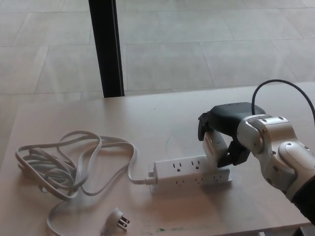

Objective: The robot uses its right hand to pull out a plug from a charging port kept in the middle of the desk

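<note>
where the power strip (191, 172) ends, the right robot hand (224, 132) clamps the plug (214, 146) — seated.

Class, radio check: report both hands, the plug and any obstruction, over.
Right hand shut on white plug. Plug at right end of power strip, whether seated or free unclear. Left hand out of view. Coiled cord lies left, clear of the work.

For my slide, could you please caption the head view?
Right hand grips white plug at power strip on desk.
</note>
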Robot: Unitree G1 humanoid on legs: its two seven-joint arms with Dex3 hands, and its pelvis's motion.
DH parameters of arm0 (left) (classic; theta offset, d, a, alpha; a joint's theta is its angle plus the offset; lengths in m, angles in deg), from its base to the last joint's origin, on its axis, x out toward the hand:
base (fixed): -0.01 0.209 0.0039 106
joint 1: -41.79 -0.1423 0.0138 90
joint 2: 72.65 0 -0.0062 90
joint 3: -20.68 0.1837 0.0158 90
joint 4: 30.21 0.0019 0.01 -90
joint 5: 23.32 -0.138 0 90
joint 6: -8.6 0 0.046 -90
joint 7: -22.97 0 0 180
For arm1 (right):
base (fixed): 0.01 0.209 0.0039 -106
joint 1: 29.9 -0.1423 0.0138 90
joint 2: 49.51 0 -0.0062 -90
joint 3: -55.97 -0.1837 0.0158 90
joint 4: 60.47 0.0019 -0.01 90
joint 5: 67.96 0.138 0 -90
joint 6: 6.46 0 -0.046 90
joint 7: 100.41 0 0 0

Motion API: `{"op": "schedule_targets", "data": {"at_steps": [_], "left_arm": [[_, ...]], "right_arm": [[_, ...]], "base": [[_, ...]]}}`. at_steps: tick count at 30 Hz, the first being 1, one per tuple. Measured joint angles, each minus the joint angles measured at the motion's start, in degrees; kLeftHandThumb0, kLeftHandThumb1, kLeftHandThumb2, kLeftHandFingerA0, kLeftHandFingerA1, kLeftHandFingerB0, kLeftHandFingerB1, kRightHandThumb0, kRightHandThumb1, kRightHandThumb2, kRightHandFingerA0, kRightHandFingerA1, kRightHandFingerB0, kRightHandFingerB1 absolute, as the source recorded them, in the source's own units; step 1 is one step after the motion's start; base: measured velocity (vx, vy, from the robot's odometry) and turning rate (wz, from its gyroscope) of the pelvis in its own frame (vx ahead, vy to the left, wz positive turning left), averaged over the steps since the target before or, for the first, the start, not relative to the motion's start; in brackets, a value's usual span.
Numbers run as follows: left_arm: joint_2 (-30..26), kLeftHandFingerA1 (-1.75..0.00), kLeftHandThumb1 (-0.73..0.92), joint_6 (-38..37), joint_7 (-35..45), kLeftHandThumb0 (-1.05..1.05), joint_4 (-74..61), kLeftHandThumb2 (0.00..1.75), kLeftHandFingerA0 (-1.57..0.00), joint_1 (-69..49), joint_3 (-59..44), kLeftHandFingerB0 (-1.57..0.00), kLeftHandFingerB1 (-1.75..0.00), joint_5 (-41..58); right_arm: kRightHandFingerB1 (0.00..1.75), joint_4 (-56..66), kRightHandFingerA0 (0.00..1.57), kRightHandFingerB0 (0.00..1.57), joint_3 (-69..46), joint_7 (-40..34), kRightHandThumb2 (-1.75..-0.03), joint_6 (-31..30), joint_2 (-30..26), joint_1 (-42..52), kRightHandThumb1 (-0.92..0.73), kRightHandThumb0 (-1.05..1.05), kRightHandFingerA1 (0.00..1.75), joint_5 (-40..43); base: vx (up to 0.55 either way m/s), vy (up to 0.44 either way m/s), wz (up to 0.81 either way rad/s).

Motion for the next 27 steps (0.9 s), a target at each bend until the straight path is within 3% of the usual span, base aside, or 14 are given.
{"op": "schedule_targets", "data": {"at_steps": [2,4,8,9,10,12,13,14,19,20,23,25,26,27], "left_arm": [[0.05,-0.74,0.72,-0.02,0.04,-0.66,0.09,0.62,-0.86,-0.13,-0.06,-0.66,-0.50,0.06],[0.10,-0.70,0.72,-0.04,0.24,-0.66,0.07,0.62,-0.85,-0.27,-0.11,-0.65,-0.50,0.16],[0.28,-0.87,0.72,-0.04,0.67,-0.66,0.04,0.62,-0.89,-0.45,-0.29,-0.68,-0.51,0.32],[0.35,-0.81,0.70,-0.04,0.77,-0.66,0.04,0.62,-0.86,-0.45,-0.33,-0.67,-0.51,0.33],[0.44,-0.82,0.71,-0.04,0.88,-0.66,0.04,0.62,-0.89,-0.45,-0.43,-0.64,-0.49,0.36],[0.56,-0.78,0.72,-0.13,1.05,-0.66,0.18,0.62,-0.85,-0.39,-0.57,-0.62,-0.48,0.40],[0.58,-0.77,0.72,-0.21,1.19,-0.65,0.18,0.61,-0.84,-0.40,-0.60,-0.62,-0.47,0.40],[0.61,-0.75,0.73,-0.23,1.36,-0.64,0.17,0.62,-0.83,-0.43,-0.76,-0.62,-0.47,0.47],[0.74,-0.75,0.72,-0.52,1.96,-0.67,0.12,0.62,-0.85,-0.60,-1.29,-0.64,-0.50,0.98],[0.79,-0.75,0.72,-0.63,1.96,-0.67,0.20,0.62,-0.86,-0.57,-1.31,-0.64,-0.50,1.07],[0.94,-0.71,0.72,-0.70,2.20,-0.67,-0.10,0.62,-0.84,-0.75,-1.79,-0.64,-0.51,1.49],[0.98,-0.69,0.72,-0.74,2.40,-0.65,-0.18,0.62,-0.82,-0.80,-2.06,-0.62,-0.50,1.65],[1.06,-0.68,0.72,-0.75,2.68,-0.65,-0.29,0.62,-0.83,-0.82,-2.43,-0.62,-0.48,1.92],[1.08,-0.74,0.72,-0.77,2.85,-0.66,-0.31,0.62,-0.84,-0.83,-2.54,-0.61,-0.47,2.07]], "right_arm": [[0.98,-0.01,0.75,0.73,-0.36,-0.90,-0.64,0.91,-0.20,0.42,-0.53,-0.31,1.49,0.08],[0.97,-0.01,0.76,0.73,-0.85,-1.72,-0.68,1.90,-0.39,0.90,-0.55,-0.29,1.52,0.25],[0.98,-0.24,0.72,0.68,-1.44,-3.43,-0.71,4.23,-0.75,1.51,-0.59,-0.29,1.51,0.48],[0.74,-0.36,0.71,0.50,-1.61,-3.78,-0.73,4.81,-0.81,1.62,-0.61,-0.27,1.47,0.54],[0.79,-0.52,0.85,0.53,-1.76,-4.08,-0.69,5.52,-0.85,1.68,-0.61,-0.21,1.66,0.63],[0.96,-0.62,0.79,0.69,-2.06,-4.38,-0.72,6.53,-0.94,1.70,-0.58,-0.27,1.71,0.71],[0.81,-0.63,0.81,0.68,-2.23,-4.51,-0.72,7.03,-1.02,1.74,-0.58,-0.28,1.64,0.72],[0.97,-0.63,0.83,0.73,-2.31,-4.61,-0.72,7.38,-1.12,1.75,-0.56,-0.27,1.67,0.72],[0.93,-0.91,0.82,0.80,-3.35,-4.85,-0.74,9.44,-1.58,1.72,-0.52,-0.24,1.48,0.86],[1.16,-1.11,0.80,0.72,-3.84,-4.94,-0.70,9.76,-1.57,1.72,-0.57,-0.27,1.64,0.95],[1.22,-1.50,0.81,0.75,-4.68,-4.89,-0.69,10.09,-1.58,1.26,-0.57,-0.27,1.70,0.93],[1.46,-1.76,0.80,0.70,-4.83,-4.77,-0.75,10.09,-1.62,0.78,-0.55,-0.24,1.75,0.89],[1.47,-2.39,0.81,0.73,-4.83,-4.41,-0.76,10.06,-1.63,-0.01,-0.52,-0.24,1.75,0.85],[1.32,-2.73,0.81,0.79,-4.83,-4.06,-0.81,10.01,-1.64,-0.59,-0.49,-0.26,1.68,0.83]], "base": [[0.00,0.000,0.00],[0.00,0.000,0.00],[0.00,0.000,0.00],[0.00,0.000,0.00],[0.00,0.000,0.00],[0.00,0.000,0.00],[0.00,0.000,0.00],[0.00,0.000,0.00],[0.00,0.000,0.00],[0.00,0.000,0.00],[0.00,0.000,0.00],[0.00,0.000,0.00],[0.00,0.000,0.00],[0.00,0.000,0.00]]}}
